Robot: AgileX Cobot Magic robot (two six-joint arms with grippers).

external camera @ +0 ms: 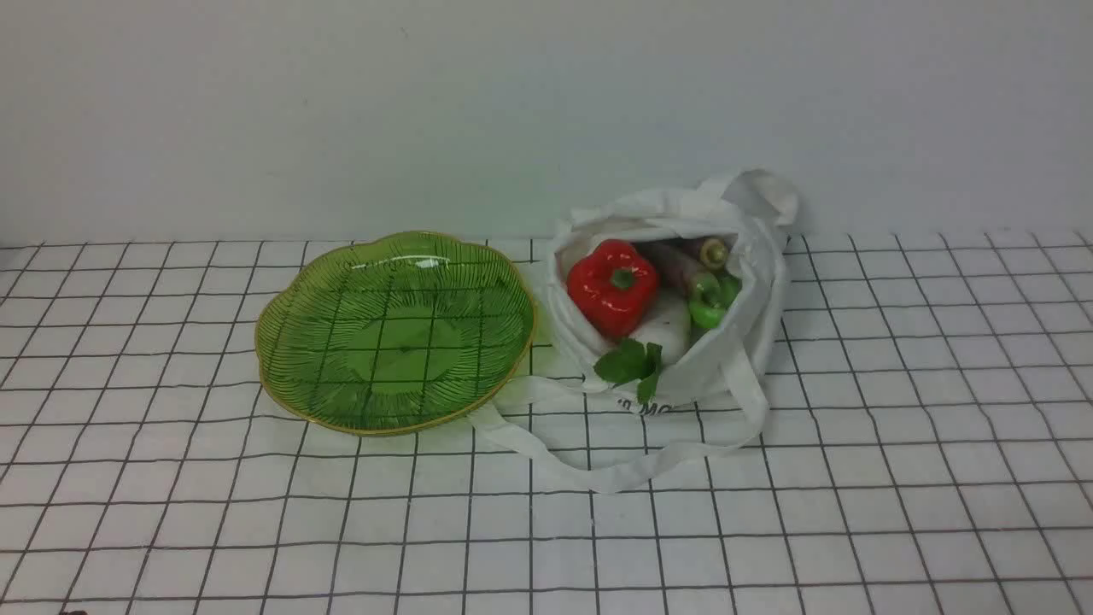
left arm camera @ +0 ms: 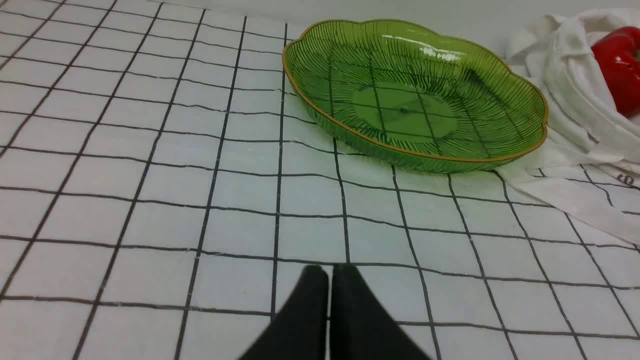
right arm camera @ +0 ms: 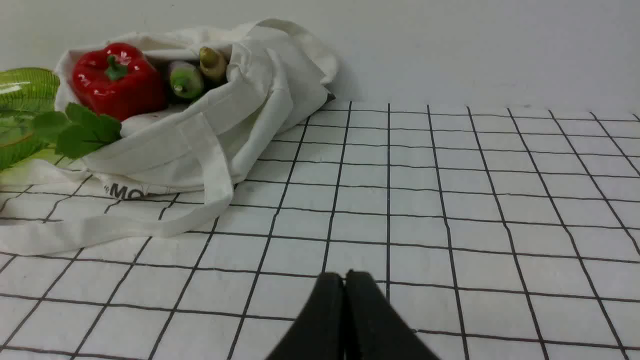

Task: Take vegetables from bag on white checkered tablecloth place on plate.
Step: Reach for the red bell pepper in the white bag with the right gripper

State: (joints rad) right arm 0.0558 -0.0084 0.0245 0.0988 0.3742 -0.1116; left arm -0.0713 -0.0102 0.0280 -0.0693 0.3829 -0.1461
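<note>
The white bag (external camera: 760,290) sits open on the checkered tablecloth (external camera: 897,427), just beside the green plate (external camera: 290,299), at its 3 o'clock. Only "MO" (right arm camera: 125,191) reads on its front. Inside lie a red bell pepper (external camera: 612,286), a green pepper (external camera: 709,303), a dark root (external camera: 683,260) and a radish (external camera: 666,329), its leaves pointing toward 7 o'clock. The left gripper (left arm camera: 330,272) and the right gripper (right arm camera: 344,277) both have their fingers pressed together, holding nothing.

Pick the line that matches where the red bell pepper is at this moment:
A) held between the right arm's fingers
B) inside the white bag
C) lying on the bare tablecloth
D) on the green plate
B: the red bell pepper sits in the open mouth of the white bag among the other vegetables, while the green plate beside it holds nothing.
</note>
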